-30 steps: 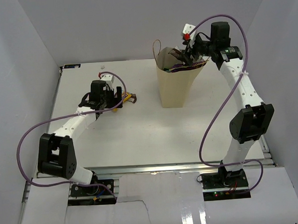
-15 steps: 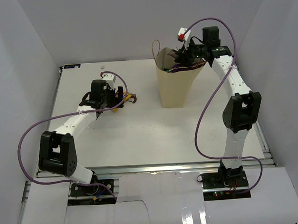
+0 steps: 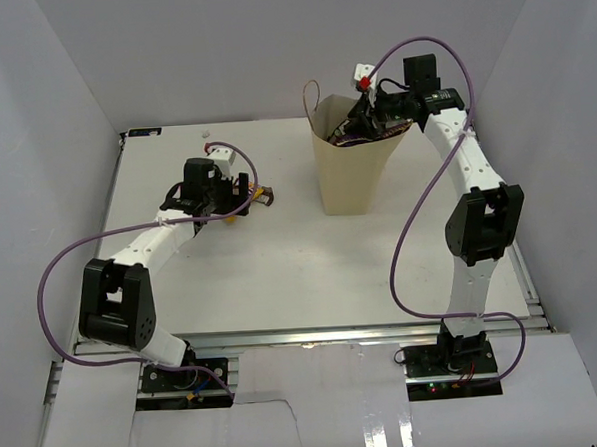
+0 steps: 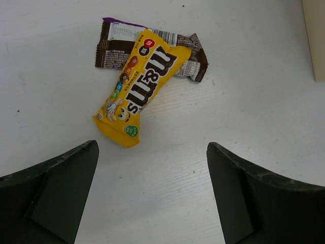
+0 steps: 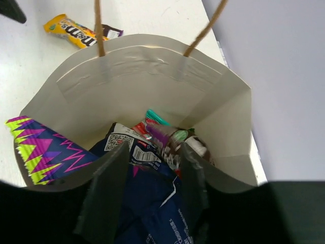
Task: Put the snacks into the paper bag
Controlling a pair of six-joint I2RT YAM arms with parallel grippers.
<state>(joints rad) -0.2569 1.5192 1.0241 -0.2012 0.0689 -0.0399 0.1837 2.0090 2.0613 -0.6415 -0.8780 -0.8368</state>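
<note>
Left gripper (image 4: 152, 147) is spread to its full width and holds nothing; its two fingers hang above the table (image 3: 281, 274), with only bare surface between them. Just beyond the fingertips a yellow packet (image 4: 136, 91) lies flat, its long axis running diagonally. Its far end overlaps a dark brown bar (image 4: 114, 50) that lies crosswise beneath it. Both items rest on the table outside the paper bag (image 3: 348, 176), and the fingers touch neither. Right gripper (image 5: 155, 147) is at the mouth of the paper bag, reaching in from above, with its jaws partway closed. A dark blue bag (image 5: 152, 203) sits between its fingers at the near side of the opening; whether the pads actually press on it cannot be determined from the wrist view. The paper bag stands upright toward the back of the table, well apart from the two loose items, with its mouth open and its loop handles (image 5: 97, 25) rising from the far wall. Contents visible inside are as follows. A purple bag with green-yellow zigzag edging (image 5: 40, 147) leans against the left wall with its top at rim level. The dark blue bag lies beside it. Deeper down is a teal packet (image 5: 156, 117) among several smaller wrappers, which are too crowded to identify singly.
</note>
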